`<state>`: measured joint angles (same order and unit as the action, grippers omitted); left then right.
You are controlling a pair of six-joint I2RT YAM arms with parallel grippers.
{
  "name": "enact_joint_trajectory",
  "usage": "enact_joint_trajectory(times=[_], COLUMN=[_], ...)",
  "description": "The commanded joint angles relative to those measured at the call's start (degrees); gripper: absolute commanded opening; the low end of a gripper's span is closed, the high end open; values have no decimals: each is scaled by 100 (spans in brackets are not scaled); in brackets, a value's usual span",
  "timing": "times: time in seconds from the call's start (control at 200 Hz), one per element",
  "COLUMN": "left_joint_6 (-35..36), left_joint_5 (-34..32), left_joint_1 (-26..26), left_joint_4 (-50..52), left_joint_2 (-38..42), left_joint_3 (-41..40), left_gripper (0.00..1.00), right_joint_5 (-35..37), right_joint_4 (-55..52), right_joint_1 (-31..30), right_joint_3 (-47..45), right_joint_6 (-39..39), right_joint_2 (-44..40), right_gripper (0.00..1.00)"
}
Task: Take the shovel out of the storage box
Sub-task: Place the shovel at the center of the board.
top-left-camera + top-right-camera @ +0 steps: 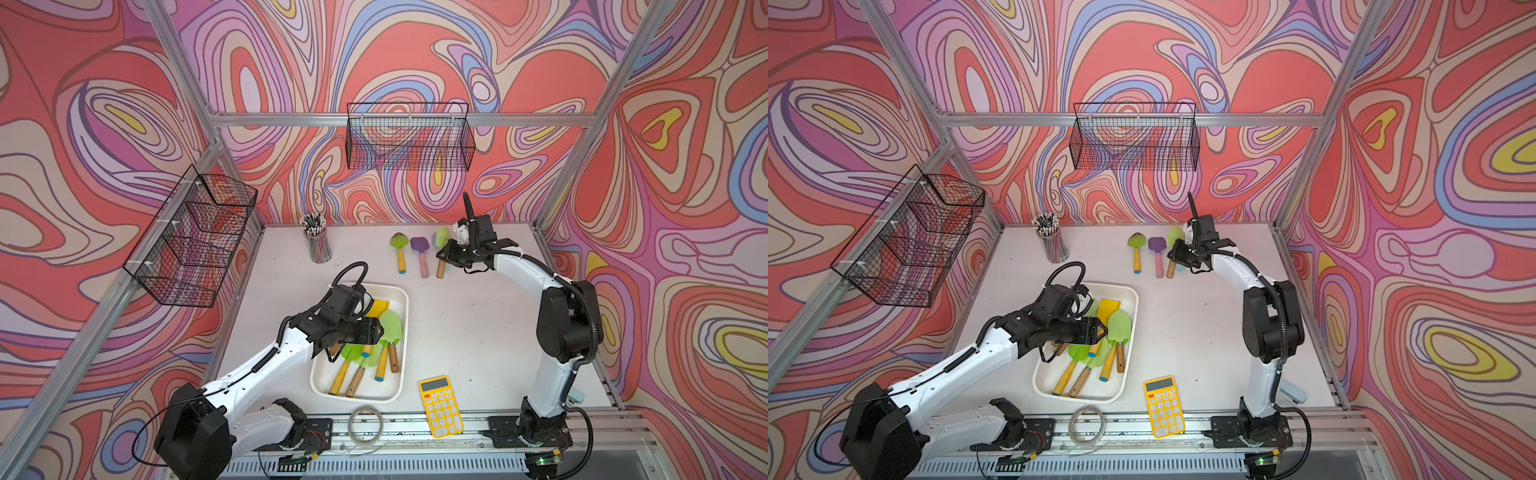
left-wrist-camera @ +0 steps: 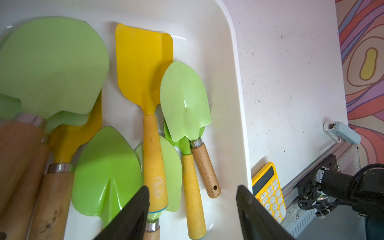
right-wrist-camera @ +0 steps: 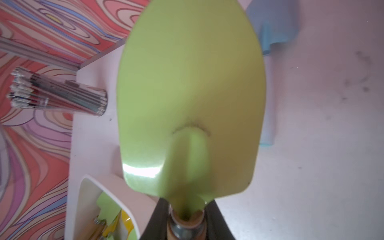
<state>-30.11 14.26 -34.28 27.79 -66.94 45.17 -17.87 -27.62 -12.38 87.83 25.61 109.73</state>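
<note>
Shovels [image 1: 388,328] lie heaped in the box [image 1: 361,397] on the near-left part of the table [image 1: 478,324]. Their blades point toward the far wall and their handles toward the near edge, so their long axes run near to far with a slight slant. The left end effector [image 1: 379,330] hangs directly over that heap, jaws spread and empty. The next shovel lies just below it, so I judge this arm the one to take it. The left wrist view shows what both top views hide under the arm. The fingers [image 2: 135,207] stand either side of a yellow handle [image 2: 193,187], so closing would pinch across the handle, not along it. A pale shovel [image 2: 185,99] rests on that shovel's neck, its wooden handle just beside. How high the fingers stand above the handles I cannot tell. The right end effector [image 1: 442,255] is well apart at the far side of the table, pinching a green shovel [image 3: 187,93] at its neck. Only the right wrist view shows that grip plainly. A top view places it just beside a purple shovel [image 1: 1157,247] lying on the table.
</note>
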Motion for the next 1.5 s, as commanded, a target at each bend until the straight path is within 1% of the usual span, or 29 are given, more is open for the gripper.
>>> enact_joint_trajectory(times=[0.0, 0.135, 0.336, 0.556, 0.796, 0.981, 1.077, 1.302, 1.492], left_joint_6=[-52, -133, -246, -383, -561, -548, -556, -604, -651], left_joint_5=[-231, -202, -244, -274, -304, -325, -289, -259, -244], left_joint_1=[-86, -185, -416, -706, -1005, -1028, -1026, -1027, -1032], left_joint_4=[-67, -176, -210, -313, -497, -347, -388, -397, -419], left_joint_2=[-73, -218, -412, -552, -739, -967, -964, -987, -1062], left_joint_3=[92, 86, 81, 95, 54, 143, 133, 103, 99], left_gripper=[74, 74, 73, 72, 72, 72, 73, 73, 72], right_joint_5=[1294, 1919, 2434, 2378, 2272, 2127, 2123, 1864, 1782], right_joint_4=[-747, -1053, -1256, -1455, -1555, -1491, -1540, -1712, -1820], right_joint_1=[110, 286, 523, 666, 667, 668, 663, 667, 667], right_joint_3=[429, 958, 1689, 2562, 3189, 3523, 3798, 4435, 4690], right_joint_6=[-541, -747, -956, -1016, -1052, -1022, -1020, -1025, -1040], right_joint_2=[319, 830, 1677, 2527, 3001, 3410, 3642, 4070, 4232], right_gripper=[12, 12, 12, 12, 12, 13, 14, 16, 23])
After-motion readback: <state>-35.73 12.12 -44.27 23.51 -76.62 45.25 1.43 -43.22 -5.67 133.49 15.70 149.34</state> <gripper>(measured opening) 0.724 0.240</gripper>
